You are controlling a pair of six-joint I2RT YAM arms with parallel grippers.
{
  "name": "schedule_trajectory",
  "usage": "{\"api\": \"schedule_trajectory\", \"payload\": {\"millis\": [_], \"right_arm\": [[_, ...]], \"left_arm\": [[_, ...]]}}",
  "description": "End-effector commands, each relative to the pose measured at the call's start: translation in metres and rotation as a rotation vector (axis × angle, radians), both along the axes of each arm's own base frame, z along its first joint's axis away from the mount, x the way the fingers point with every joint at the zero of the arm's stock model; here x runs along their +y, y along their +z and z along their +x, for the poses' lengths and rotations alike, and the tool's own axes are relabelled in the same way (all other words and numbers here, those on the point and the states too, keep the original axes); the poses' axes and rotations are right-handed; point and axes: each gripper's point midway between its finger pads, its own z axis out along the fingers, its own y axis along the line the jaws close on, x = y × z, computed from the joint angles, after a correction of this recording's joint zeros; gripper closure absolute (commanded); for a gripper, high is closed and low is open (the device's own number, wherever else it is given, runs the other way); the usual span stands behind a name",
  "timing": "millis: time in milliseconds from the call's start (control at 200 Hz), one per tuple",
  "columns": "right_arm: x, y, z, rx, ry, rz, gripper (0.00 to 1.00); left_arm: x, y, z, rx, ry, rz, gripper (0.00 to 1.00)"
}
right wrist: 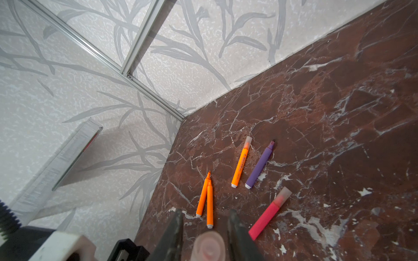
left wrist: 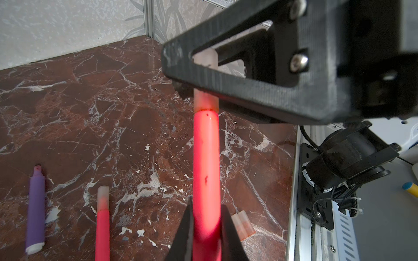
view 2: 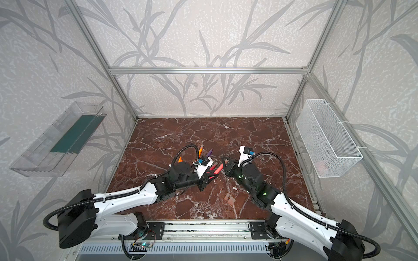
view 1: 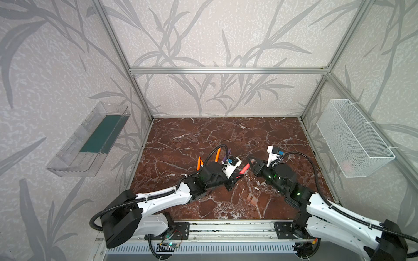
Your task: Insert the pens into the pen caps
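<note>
My left gripper [left wrist: 207, 202] is shut on a red-pink pen [left wrist: 206, 158], held above the marble table between the arms [view 1: 245, 168]. A pale pen cap [left wrist: 205, 99] sits over its tip. My right gripper [right wrist: 205, 212] is closing on that cap [right wrist: 209, 247], one finger on each side. On the table lie two uncapped orange pens [right wrist: 202, 196], a capped orange pen [right wrist: 241, 165], an uncapped purple pen [right wrist: 260, 166] and a capped red-pink pen [right wrist: 269, 213]. Two loose caps [left wrist: 242, 226] lie side by side near the front [view 1: 252, 199].
A clear plastic tray [view 1: 90, 140] hangs on the left wall and a white mesh basket [view 1: 355, 137] on the right wall. An aluminium rail [view 1: 226, 228] runs along the table's front edge between the arm bases.
</note>
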Motion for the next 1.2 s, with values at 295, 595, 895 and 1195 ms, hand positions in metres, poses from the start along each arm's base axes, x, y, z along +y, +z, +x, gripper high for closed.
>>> {"api": "schedule_trajectory", "payload": {"millis": [295, 595, 895, 1195], "right_arm": [[0.017, 0.005, -0.008, 0.005, 0.103, 0.007, 1.00], [0.032, -0.018, -0.025, -0.019, 0.166, -0.018, 1.00], [0.046, -0.036, -0.047, -0.023, 0.220, -0.019, 1.00], [0.046, -0.054, -0.060, 0.013, 0.245, 0.003, 1.00]], "left_arm": [[-0.002, 0.014, 0.017, -0.062, 0.071, -0.022, 1.00], [0.000, 0.073, 0.046, -0.137, 0.168, -0.120, 1.00], [0.026, 0.119, 0.095, -0.123, 0.277, -0.247, 1.00], [0.045, 0.139, 0.120, -0.157, 0.360, -0.280, 1.00]]}}
